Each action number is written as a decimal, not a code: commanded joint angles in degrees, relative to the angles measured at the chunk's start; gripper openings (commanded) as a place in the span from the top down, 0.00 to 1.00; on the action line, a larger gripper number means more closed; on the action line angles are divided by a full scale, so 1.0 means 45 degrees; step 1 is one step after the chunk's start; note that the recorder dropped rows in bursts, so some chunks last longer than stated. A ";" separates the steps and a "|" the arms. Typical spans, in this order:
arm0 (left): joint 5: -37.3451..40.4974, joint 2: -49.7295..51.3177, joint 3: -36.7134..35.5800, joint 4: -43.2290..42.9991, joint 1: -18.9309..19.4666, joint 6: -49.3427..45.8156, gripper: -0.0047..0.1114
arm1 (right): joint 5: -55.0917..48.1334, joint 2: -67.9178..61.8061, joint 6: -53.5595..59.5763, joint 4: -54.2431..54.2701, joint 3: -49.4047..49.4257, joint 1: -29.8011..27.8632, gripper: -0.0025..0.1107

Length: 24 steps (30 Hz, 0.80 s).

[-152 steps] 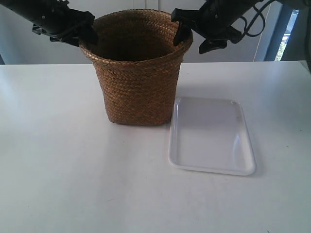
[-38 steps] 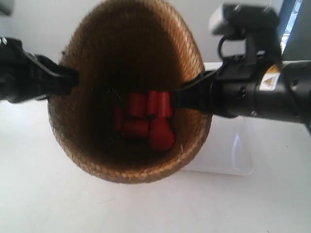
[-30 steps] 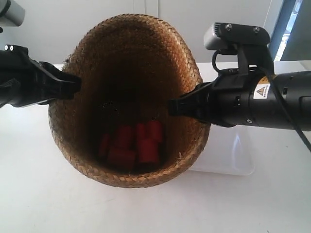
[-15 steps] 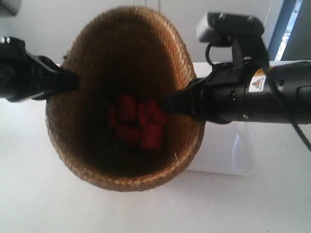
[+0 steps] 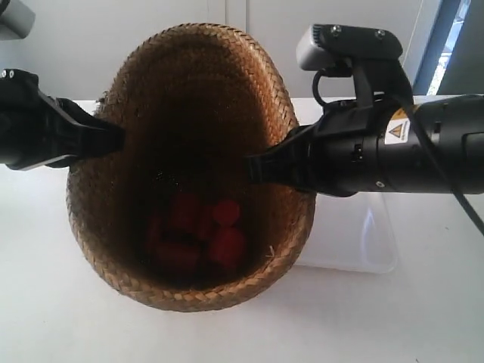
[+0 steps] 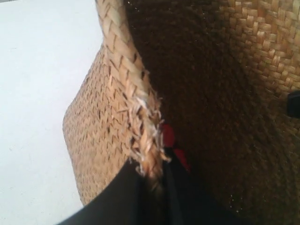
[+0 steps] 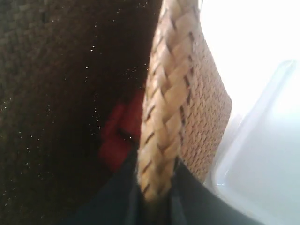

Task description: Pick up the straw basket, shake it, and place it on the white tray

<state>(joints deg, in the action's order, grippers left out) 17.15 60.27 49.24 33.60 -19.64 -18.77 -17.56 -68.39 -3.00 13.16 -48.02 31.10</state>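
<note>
The straw basket [image 5: 121, 249] hangs in the air above the table, tipped so its dark inside faces the exterior camera. Several red blocks [image 5: 198, 236] lie in its bottom. My left gripper [image 6: 152, 187] is shut on the braided rim [image 6: 124, 70]; in the exterior view it is the one at the left [image 5: 113, 138]. My right gripper [image 7: 157, 190] is shut on the opposite rim [image 7: 166, 108], at the exterior view's right [image 5: 253, 168]. The white tray [image 5: 370, 242] lies on the table behind and below the basket, partly hidden; a corner of the tray [image 7: 267, 154] shows in the right wrist view.
The white table [image 5: 423, 318] spreads around and under the basket. A wall and a window strip [image 5: 454, 38] are at the back. The right arm's black body [image 5: 393, 151] reaches across above the tray.
The basket went from standing on the table to being held up and tipped. Over the last second it bobs up and down, and the red blocks slide about inside, now lying lower.
</note>
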 commanded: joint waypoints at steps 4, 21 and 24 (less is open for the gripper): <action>-0.0584 -0.0217 0.0121 0.0582 -0.0098 -0.0251 0.96 | 0.0973 0.0217 0.0374 -0.0032 -0.0154 0.0186 0.98; -0.0876 -0.0825 -0.0284 0.0895 -0.0096 -0.1485 0.96 | 0.1348 0.0709 0.0243 -0.0148 0.0426 0.0356 0.98; -0.0831 -0.0825 -0.0284 0.0894 -0.0096 -0.1485 0.96 | 0.1322 0.0753 0.0243 -0.0148 0.0426 0.0356 0.98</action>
<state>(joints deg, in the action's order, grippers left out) 14.37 57.36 47.23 36.09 -19.78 -24.29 -14.77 -65.82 -3.76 13.40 -45.50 32.45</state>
